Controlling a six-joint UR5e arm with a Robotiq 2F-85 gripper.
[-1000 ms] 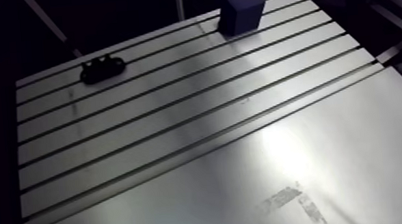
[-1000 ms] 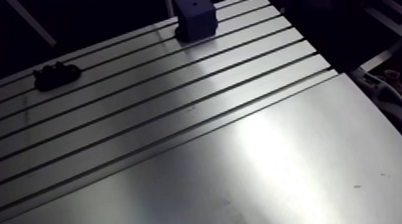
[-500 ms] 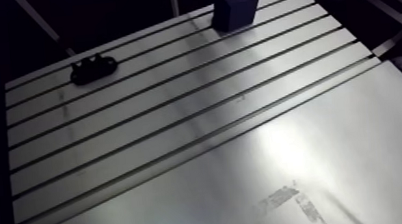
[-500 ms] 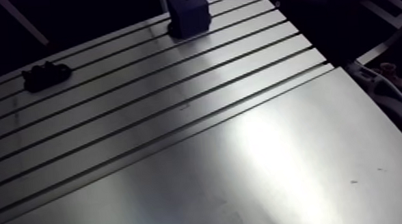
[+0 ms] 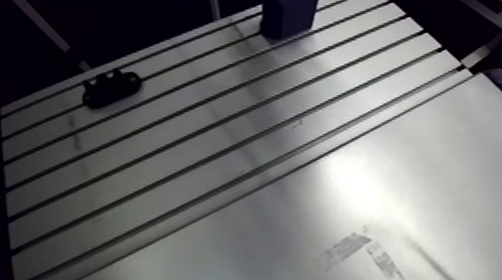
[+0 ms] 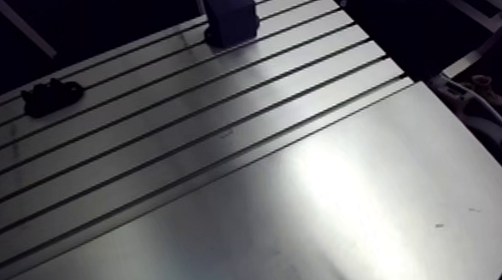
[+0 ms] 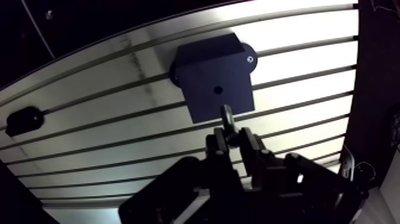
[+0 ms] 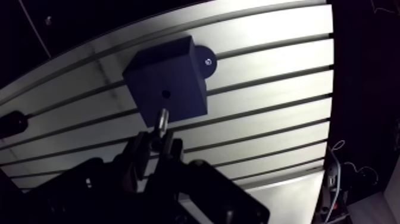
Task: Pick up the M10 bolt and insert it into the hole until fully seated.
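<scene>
In the wrist view the gripper (image 7: 229,136) is clamped on the bolt (image 7: 227,117), which sticks out ahead of the fingers. The bolt's tip is over the top face of the dark block (image 7: 205,68), close to the hole (image 7: 218,90) but not in it. The block stands on the slotted table (image 5: 306,146) at the far edge, well apart from a small black part (image 5: 111,86).

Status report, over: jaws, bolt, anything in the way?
Gripper: jaws shut on bolt. Bolt tip short of hole in block, not inserted. Nothing seen between them.
</scene>
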